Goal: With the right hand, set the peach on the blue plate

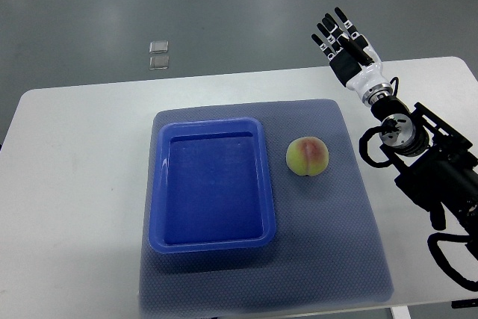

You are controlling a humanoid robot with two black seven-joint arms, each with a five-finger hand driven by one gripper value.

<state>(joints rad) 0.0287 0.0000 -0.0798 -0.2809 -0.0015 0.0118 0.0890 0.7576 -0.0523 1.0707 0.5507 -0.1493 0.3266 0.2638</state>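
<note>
We see the round yellow-red peach (307,156) resting on the grey mat (328,244), just right of the empty blue rectangular plastic plate (158,207). Right hand (346,44) hovers far right, fingers spread, empty.

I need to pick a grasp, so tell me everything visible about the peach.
The peach is round and yellow-green with a pink-red blush and a faint crease. It looks whole and sits on the blue-grey mat, right of the blue plate, apart from its rim. Nothing grips it; the right hand hovers open beyond the table's far edge.
</note>
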